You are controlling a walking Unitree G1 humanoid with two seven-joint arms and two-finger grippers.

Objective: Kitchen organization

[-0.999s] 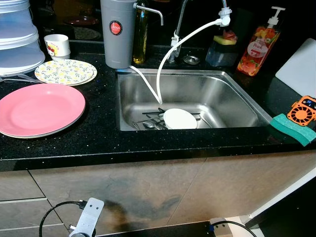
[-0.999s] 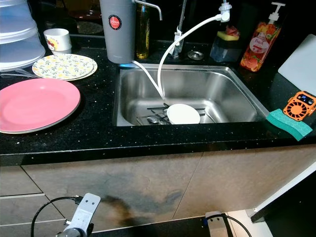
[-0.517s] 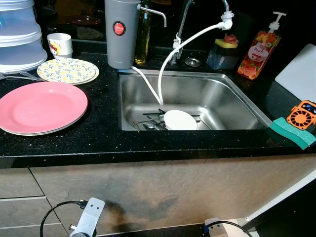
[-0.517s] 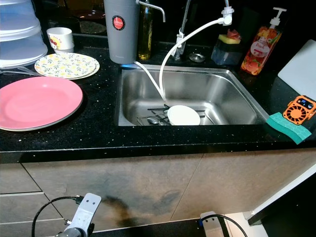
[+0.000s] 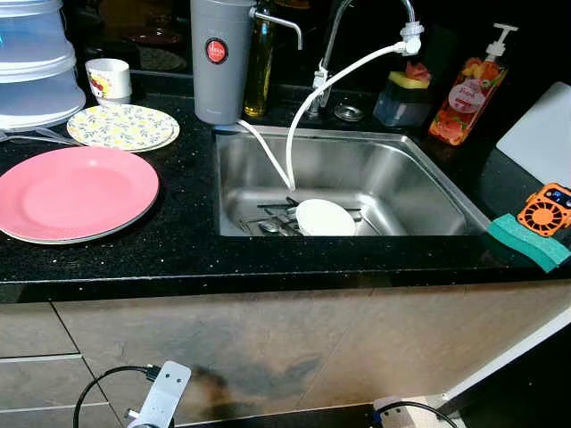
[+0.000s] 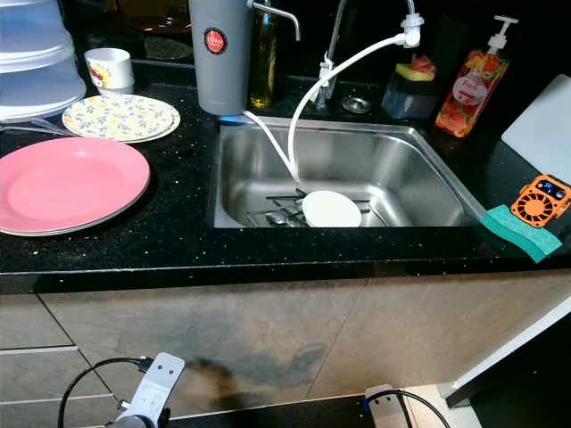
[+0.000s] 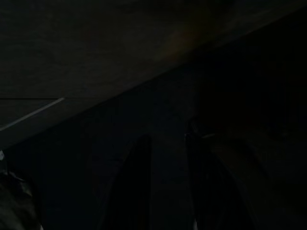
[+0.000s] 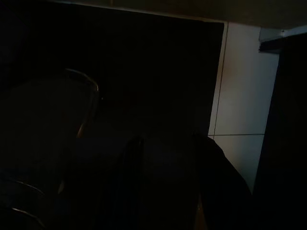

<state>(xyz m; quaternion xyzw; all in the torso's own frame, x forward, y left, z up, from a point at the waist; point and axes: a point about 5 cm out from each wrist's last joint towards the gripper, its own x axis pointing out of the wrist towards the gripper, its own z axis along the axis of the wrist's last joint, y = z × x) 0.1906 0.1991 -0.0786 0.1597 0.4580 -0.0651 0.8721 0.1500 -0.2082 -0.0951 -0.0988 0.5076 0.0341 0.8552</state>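
sink (image 5: 419, 183) as landmark, steel basin set into the black worktop (image 5: 178, 250), roughly centred ahead of the robot. white bowl (image 5: 326, 217) lies upside down on the sink floor, at the near edge, a little toward the robot's left of the basin's middle. cutlery (image 5: 272, 221) beside it, touching or tucked under its left rim; handles run mostly side to side across the basin, cannot separate the pieces. white hose (image 5: 308, 107) drops from the tap into the sink and bends just behind the bowl, back up to the grey canister.

left of the sink: pink plate (image 5: 76, 193) flat on the worktop, near the front edge; yellow patterned plate (image 5: 122, 127) behind it; small cup (image 5: 109, 80) further back; grey canister (image 5: 219, 58) at the sink's back left corner. right of the sink: green sponge (image 5: 528, 241) with orange gadget (image 5: 546, 207) on it; soap bottle (image 5: 468, 89) at the back right.

both arms hang low, below worktop level, in front of the cabinet. left tool (image 7: 165, 182): dark wrist view, two fingers faintly seen with a gap between them, so spread apart, holding nothing. right tool (image 8: 165, 187): likewise dim, fingers parted, nothing between them.

judgement: nothing grasped yet. bowl and cutlery lie up and forward from both tools, over the sink's front lip. bowl sits between the arms, nearer the right one. the pink plate is plainly the left arm's reach. either way the arm must rise above the worktop edge first.
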